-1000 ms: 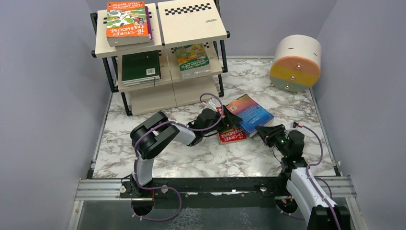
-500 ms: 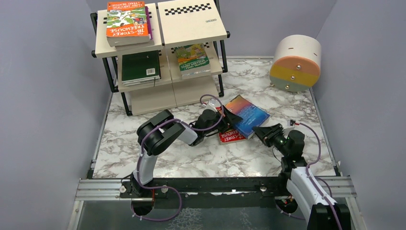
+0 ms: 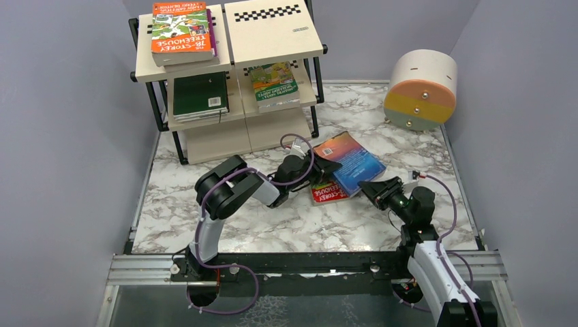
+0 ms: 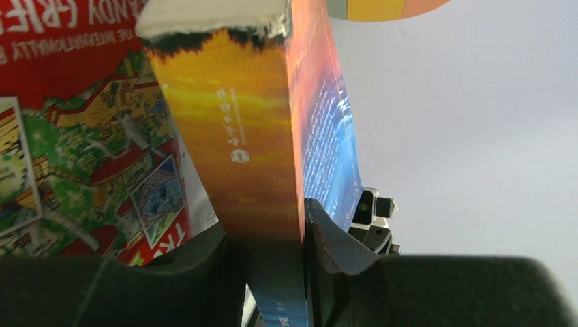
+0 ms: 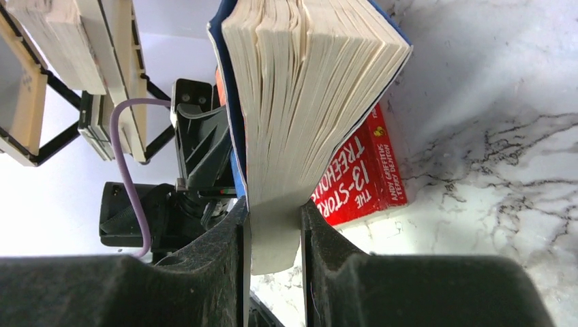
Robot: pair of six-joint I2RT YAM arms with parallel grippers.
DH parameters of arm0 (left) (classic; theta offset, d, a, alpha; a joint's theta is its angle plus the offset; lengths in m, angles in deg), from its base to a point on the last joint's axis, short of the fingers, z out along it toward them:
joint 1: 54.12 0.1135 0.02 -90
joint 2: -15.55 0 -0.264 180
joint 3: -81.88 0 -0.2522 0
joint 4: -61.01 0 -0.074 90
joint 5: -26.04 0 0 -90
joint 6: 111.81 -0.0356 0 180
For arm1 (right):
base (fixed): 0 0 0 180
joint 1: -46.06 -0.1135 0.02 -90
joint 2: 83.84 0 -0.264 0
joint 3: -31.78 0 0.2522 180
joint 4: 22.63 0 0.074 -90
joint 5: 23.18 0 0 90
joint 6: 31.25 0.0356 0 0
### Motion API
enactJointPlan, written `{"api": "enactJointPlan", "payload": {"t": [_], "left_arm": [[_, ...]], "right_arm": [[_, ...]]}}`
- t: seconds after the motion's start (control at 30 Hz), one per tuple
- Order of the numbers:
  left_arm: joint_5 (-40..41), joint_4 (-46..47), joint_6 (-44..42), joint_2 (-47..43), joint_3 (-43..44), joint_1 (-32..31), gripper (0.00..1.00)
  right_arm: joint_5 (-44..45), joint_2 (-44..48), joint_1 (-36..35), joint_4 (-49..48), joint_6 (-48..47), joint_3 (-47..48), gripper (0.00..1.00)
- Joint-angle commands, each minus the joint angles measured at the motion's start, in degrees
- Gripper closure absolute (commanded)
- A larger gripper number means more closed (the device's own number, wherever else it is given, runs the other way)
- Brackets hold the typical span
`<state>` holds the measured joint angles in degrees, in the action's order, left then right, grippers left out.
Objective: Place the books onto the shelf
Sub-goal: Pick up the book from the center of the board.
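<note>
Handover step, by my reading. Blue book (image 3: 351,162) sits in front of shelf (image 3: 272,37), tipped up over red book (image 3: 332,193). Left gripper (image 3: 322,165) clamps its spine and right gripper (image 3: 369,185) clamps its page edge. Next, probably: right releases, left carries it to a shelf board.

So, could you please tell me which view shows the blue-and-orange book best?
The top external view: the blue-and-orange book shows nearly its whole cover, partly covering the red book. The left wrist view shows its orange spine close up and part of its cover; the right wrist view shows only its fanned page edges.
</note>
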<state>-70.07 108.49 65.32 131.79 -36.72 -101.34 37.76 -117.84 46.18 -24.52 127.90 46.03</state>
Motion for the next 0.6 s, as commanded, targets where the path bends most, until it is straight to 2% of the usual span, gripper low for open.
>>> {"api": "enactJointPlan", "payload": {"t": [0.0, 0.1, 0.23, 0.3, 0.4, 0.57], "left_arm": [[1.70, 1.33, -2.01, -2.17, -1.55, 0.25, 1.00], [1.61, 1.43, -1.00, -4.47, -2.15, 0.04, 1.00], [1.50, 1.43, 1.06, -7.41, -2.95, -0.54, 1.00], [1.05, 1.43, 2.25, -8.48, -3.07, -0.80, 1.00], [0.32, 1.37, 3.26, -9.76, -2.86, -1.39, 1.00], [-0.74, 1.59, 5.25, -10.49, -2.72, -2.68, 1.00]], "right_arm": [[-4.27, 2.64, 0.01, -1.89, -1.88, 0.32, 0.99], [-4.85, 3.34, -0.03, 0.37, -3.32, 1.93, 0.94], [-5.39, 3.89, -0.03, 1.40, -4.50, 4.38, 0.54], [-5.45, 3.91, -0.03, 1.59, -4.71, 5.23, 0.45], [-5.39, 4.02, -0.03, 0.95, -4.77, 5.65, 0.40], [-5.14, 3.64, -0.03, -0.98, -3.85, 5.60, 0.37]]}}
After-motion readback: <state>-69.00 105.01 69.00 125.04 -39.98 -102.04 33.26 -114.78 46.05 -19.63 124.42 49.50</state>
